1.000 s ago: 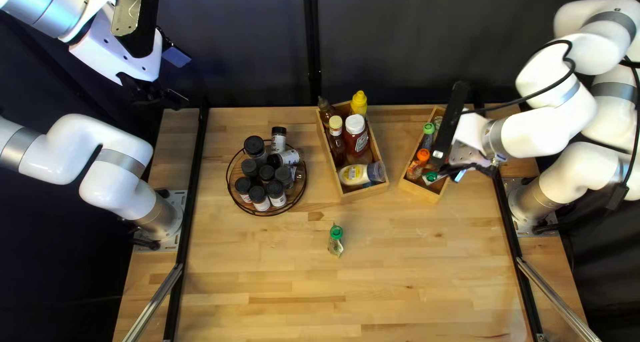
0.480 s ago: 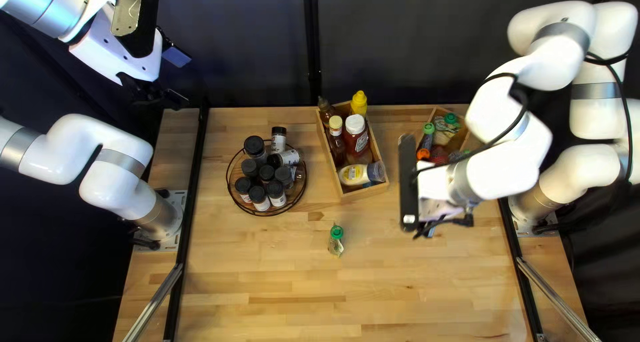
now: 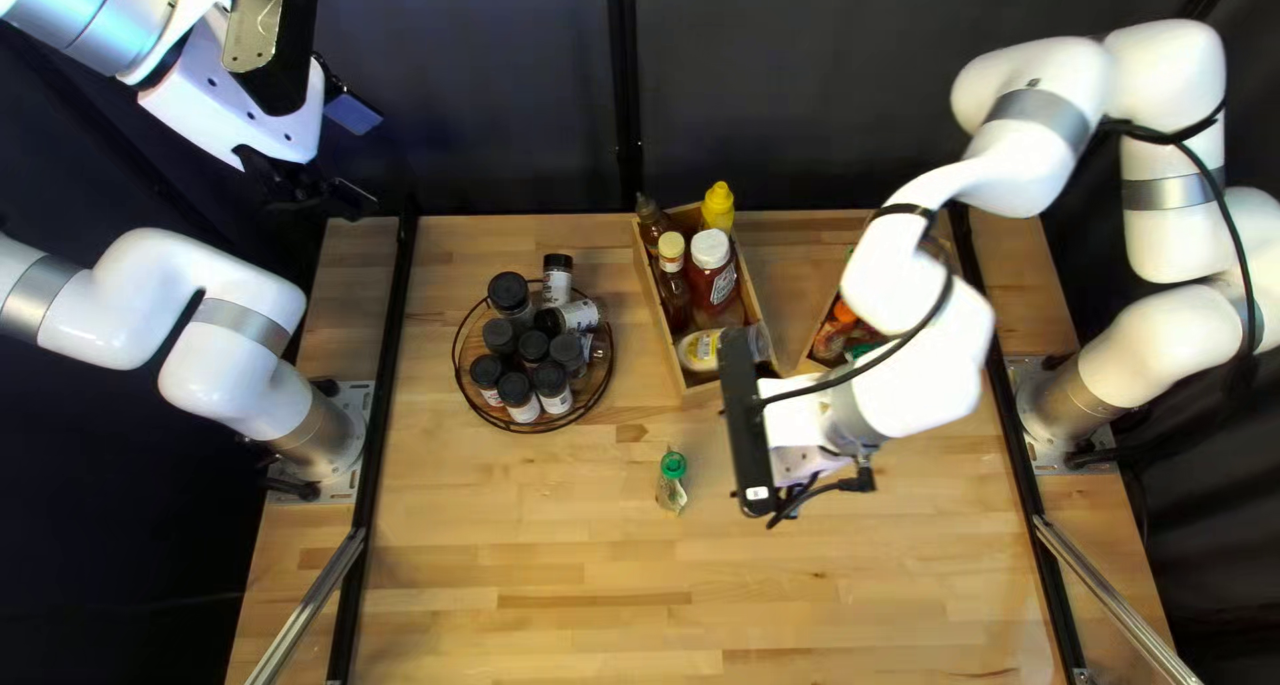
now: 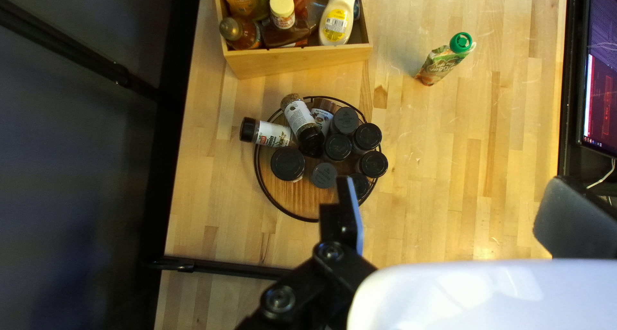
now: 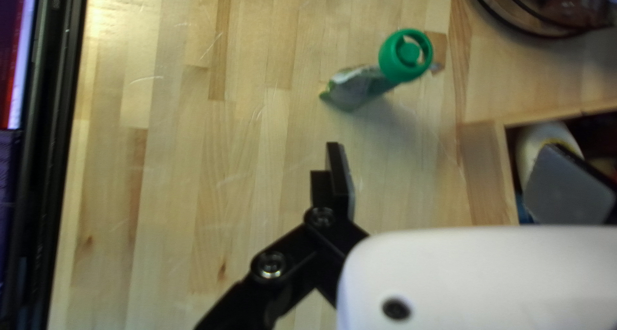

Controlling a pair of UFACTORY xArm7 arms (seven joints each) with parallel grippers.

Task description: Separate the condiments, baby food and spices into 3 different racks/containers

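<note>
Pale wooden tabletop, green-capped pouch ahead of the right gripper, jaws wide.

A pale wooden table, seen in the top left view, carries a round rack at ten o'clock, a crate at twelve and, partly hidden, what appears to be a box at one. A green-capped pouch stands near the middle.

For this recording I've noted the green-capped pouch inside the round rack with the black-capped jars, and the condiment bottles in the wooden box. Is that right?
Not quite: the left wrist view shows the green-capped pouch on the table, outside the round rack. The condiment bottles are in the wooden box.
</note>
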